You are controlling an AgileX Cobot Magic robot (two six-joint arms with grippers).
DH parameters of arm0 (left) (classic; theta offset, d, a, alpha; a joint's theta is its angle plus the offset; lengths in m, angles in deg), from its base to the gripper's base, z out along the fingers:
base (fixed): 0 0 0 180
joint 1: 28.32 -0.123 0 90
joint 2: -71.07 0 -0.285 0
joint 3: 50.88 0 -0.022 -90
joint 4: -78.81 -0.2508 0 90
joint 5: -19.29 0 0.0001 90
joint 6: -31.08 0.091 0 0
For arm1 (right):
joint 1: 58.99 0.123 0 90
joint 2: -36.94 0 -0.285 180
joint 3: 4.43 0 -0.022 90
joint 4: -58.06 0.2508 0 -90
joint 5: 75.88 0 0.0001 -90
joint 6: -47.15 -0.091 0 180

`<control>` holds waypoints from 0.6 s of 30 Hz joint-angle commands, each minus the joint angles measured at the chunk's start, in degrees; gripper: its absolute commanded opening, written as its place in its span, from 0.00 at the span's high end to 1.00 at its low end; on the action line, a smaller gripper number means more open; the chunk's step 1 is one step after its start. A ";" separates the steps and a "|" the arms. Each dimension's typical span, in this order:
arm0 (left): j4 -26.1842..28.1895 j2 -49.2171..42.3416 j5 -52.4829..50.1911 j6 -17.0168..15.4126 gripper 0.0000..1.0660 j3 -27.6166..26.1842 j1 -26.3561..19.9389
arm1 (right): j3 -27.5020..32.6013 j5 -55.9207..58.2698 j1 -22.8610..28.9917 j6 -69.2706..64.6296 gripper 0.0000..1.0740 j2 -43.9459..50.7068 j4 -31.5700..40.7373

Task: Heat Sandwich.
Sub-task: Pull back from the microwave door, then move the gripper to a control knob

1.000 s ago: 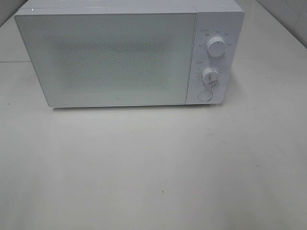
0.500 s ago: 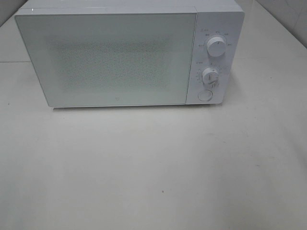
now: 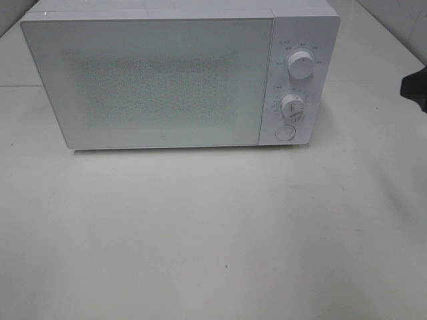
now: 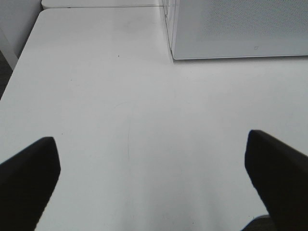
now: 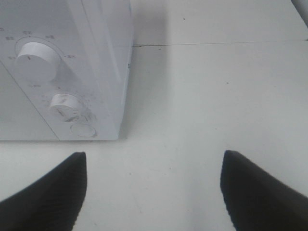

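Note:
The white microwave (image 3: pixel 153 80) stands at the back of the table with its door shut. The sandwich is out of view. My left gripper (image 4: pixel 151 185) is open over bare table, in front of the microwave's (image 4: pixel 240 29) left front corner, with nothing between its fingers. My right gripper (image 5: pixel 154 192) is open too, low over the table near the microwave's (image 5: pixel 62 62) right front corner and control panel. In the high view only a dark part of the right arm (image 3: pixel 415 90) shows at the right edge.
The control panel carries an upper knob (image 3: pixel 301 65), a lower knob (image 3: pixel 293 105) and a round button (image 3: pixel 285 133). The white table (image 3: pixel 213 233) stretches in front of the microwave. Its left edge (image 4: pixel 19 62) shows in the left wrist view.
A dark part of the right arm has come into the high view at the right edge. The microwave has not moved.

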 commanded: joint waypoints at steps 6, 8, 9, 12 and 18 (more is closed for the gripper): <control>0.34 -0.69 -0.69 -0.17 0.06 0.34 -0.23 | -0.29 -10.94 4.64 5.50 0.31 -5.67 0.46; 0.34 -0.69 -0.69 -0.17 0.06 0.34 -0.23 | 0.23 -14.73 5.96 6.02 0.31 -6.82 1.78; 0.34 -0.69 -0.69 -0.17 0.06 0.34 -0.23 | 0.80 -16.96 6.65 6.25 0.31 -7.16 2.29; 0.34 -0.69 -0.69 -0.17 0.06 0.34 -0.23 | 4.13 -25.50 8.77 8.08 0.31 -8.54 5.96; 0.34 -0.69 -0.69 -0.17 0.06 0.34 -0.23 | 9.85 -38.33 14.09 13.81 0.31 -11.63 14.84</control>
